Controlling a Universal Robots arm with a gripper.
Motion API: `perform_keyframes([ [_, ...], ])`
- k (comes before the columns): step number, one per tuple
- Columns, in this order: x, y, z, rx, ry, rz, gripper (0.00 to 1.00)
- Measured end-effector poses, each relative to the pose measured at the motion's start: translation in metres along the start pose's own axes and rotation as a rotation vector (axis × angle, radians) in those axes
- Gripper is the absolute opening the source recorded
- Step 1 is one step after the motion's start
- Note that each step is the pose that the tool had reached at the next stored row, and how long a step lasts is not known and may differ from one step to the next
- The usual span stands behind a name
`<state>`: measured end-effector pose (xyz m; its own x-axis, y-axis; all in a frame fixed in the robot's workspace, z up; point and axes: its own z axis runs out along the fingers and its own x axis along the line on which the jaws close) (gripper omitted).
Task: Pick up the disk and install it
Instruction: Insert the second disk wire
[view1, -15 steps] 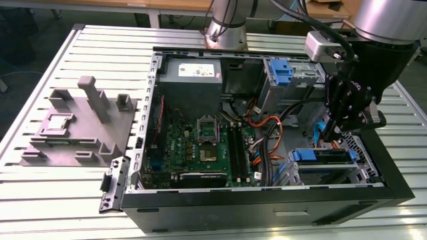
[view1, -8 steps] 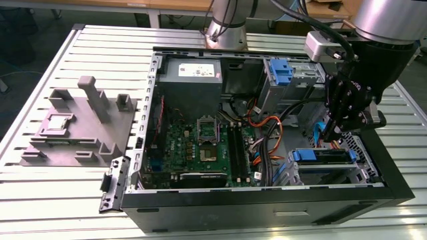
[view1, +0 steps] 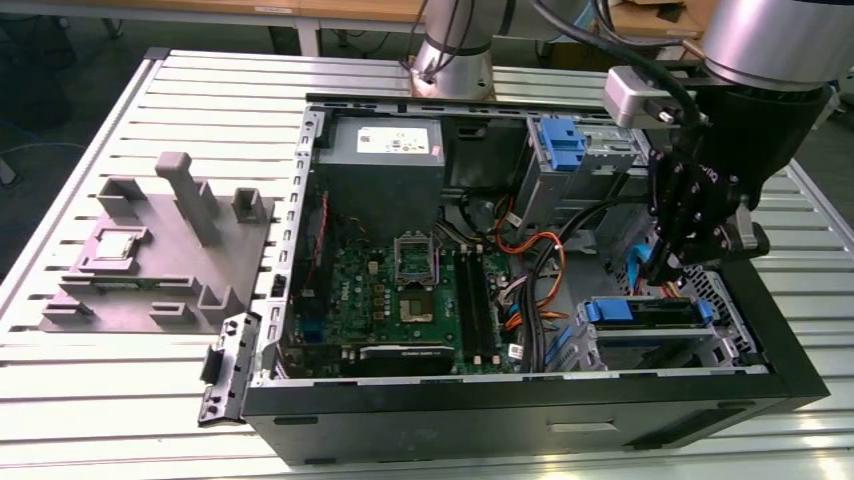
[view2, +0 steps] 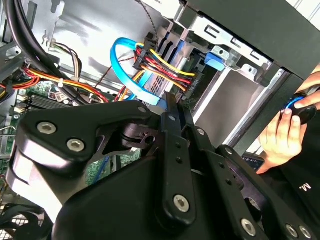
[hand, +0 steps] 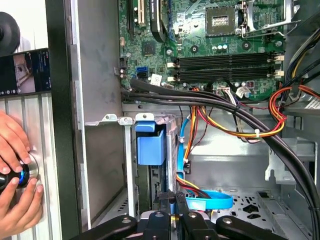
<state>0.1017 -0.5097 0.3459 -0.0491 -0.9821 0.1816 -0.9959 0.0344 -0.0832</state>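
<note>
The disk lies flat in the silver drive bay at the case's near corner, on the exterior view's right, with its blue carrier framing a dark middle. The carrier's blue end tab shows in both wrist views, set in the bay's metal frame. My gripper hangs just above that bay, nearly shut, with a blue data cable between its black fingers. In both wrist views the gripper stands beside the tab and holds the looped blue data cable.
Bundled black, red, yellow and orange cables cross between the bay and the motherboard. A grey power supply and an upright blue bracket stand at the back. A grey fixture lies outside the case. A hand holds a round device.
</note>
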Motion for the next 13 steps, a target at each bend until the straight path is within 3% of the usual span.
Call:
perform_keyframes([
  [3, 0.0043, -0.0001, 0.0012, 0.0069, -0.0085, 0.001, 0.16],
  [5, 0.0074, 0.0001, 0.0023, 0.0089, -0.0204, 0.003, 0.16],
  [7, 0.0101, 0.0002, 0.0035, 0.0096, -0.0388, 0.005, 0.16],
  [11, 0.0149, 0.0002, 0.0049, 0.0102, -0.0892, 0.009, 0.16],
  [12, 0.0165, 0.0002, 0.0054, 0.0103, -0.0973, 0.010, 0.16],
  [13, 0.0183, 0.0004, 0.0058, 0.0109, -0.1010, 0.011, 0.16],
])
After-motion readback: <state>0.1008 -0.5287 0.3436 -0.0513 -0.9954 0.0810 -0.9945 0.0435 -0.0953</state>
